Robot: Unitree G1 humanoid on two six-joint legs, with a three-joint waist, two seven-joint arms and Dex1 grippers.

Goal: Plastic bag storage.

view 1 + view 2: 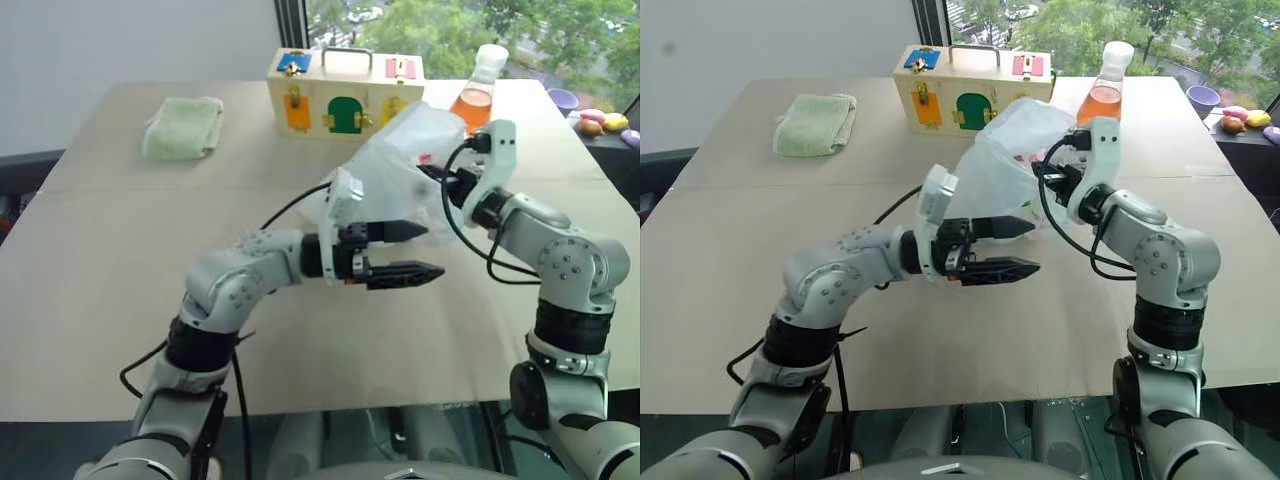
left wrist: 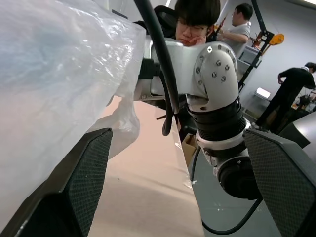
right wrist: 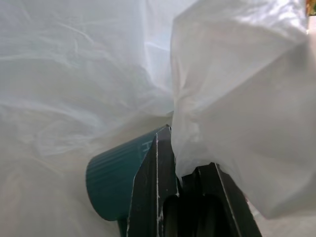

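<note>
Above the middle of the table [image 1: 90,300], the plastic bag [image 1: 400,165] is held up off the surface, bunched and crumpled, in front of the wooden box [image 1: 340,95]. Its edge is pinched by the right gripper [image 1: 432,172], whose fingers are pressed together on the film; in the right wrist view the bag [image 3: 89,74] is seen gathered around those closed fingers [image 3: 158,187], with a teal ribbed piece just beside them. The left gripper [image 1: 425,252] is kept level just below the bag, its fingers [image 1: 405,231] spread wide and nothing gripped; the bag's lower folds hang close to the upper finger. A folded green cloth [image 1: 183,127] is seen lying on the far left of the table, and a bottle of orange liquid [image 1: 478,92] is seen behind the bag, right of the box.
</note>
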